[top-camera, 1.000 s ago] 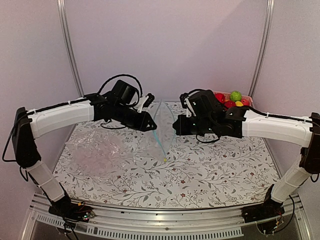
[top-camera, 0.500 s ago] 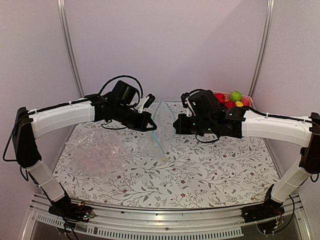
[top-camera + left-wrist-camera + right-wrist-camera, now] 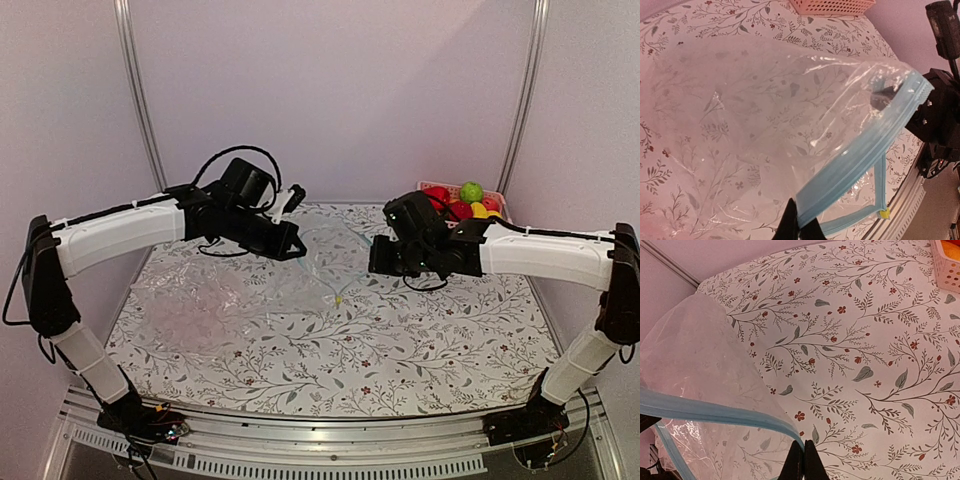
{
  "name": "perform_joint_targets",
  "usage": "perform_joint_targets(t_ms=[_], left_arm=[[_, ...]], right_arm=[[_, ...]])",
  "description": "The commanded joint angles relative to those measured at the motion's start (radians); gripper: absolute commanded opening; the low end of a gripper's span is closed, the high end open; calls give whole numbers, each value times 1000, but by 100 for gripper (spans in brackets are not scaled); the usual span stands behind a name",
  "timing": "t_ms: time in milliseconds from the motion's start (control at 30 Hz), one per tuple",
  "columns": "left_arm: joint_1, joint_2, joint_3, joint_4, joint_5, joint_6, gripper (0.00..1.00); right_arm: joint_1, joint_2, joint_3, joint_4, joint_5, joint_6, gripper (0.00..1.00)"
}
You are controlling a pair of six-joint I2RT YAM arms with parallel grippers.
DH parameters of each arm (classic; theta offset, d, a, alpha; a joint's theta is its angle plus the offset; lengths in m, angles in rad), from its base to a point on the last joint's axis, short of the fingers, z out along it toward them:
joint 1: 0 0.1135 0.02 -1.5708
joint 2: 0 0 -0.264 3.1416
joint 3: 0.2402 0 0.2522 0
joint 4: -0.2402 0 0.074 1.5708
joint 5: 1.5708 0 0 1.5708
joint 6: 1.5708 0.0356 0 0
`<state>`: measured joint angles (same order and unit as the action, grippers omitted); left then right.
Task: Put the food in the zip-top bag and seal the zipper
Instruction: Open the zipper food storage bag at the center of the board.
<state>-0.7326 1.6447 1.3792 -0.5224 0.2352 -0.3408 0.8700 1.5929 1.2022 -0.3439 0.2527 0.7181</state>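
Observation:
The zip-top bag (image 3: 335, 255) hangs above the table between my two grippers, its mouth pulled apart. My left gripper (image 3: 297, 250) is shut on one side of the blue-teal zipper (image 3: 865, 150), pinched at the left wrist view's bottom edge (image 3: 799, 212). My right gripper (image 3: 376, 258) is shut on the opposite side of the zipper (image 3: 715, 412), its fingertips (image 3: 803, 442) meeting at the strip's end. A yellow slider tab (image 3: 338, 298) hangs at the mouth's low corner. The food (image 3: 468, 200), red, green and yellow pieces, lies in the pink basket (image 3: 500, 205) at the back right.
Another sheet of crinkled clear plastic (image 3: 190, 300) lies on the flowered tablecloth (image 3: 420, 340) at the left. The pink basket's lattice wall shows at the top of the left wrist view (image 3: 832, 5) and the right wrist view's corner (image 3: 947, 265).
My left gripper has closed on the bag's edge. The right gripper has moved right and down, and the bag's mouth has spread from a narrow hanging fold into a wide opening.

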Motion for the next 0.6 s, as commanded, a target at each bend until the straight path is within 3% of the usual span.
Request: perform_joint_targets(t_ms=[0,167,400,567], left_arm=[[7,4,23,-25,19,6,0],[7,29,21,-26,12,1,0],[13,39,20,-27,-2,0,0],[19,45,20,-27,1,-7,0]], right_arm=[[-4,21,-9,-7,-4,5,0],[-3,2,0,16,-82,-63,10],[-4,-90,-8,-12,-184,-160,48],[-4,-218,-42,-70,-142,-189,70]])
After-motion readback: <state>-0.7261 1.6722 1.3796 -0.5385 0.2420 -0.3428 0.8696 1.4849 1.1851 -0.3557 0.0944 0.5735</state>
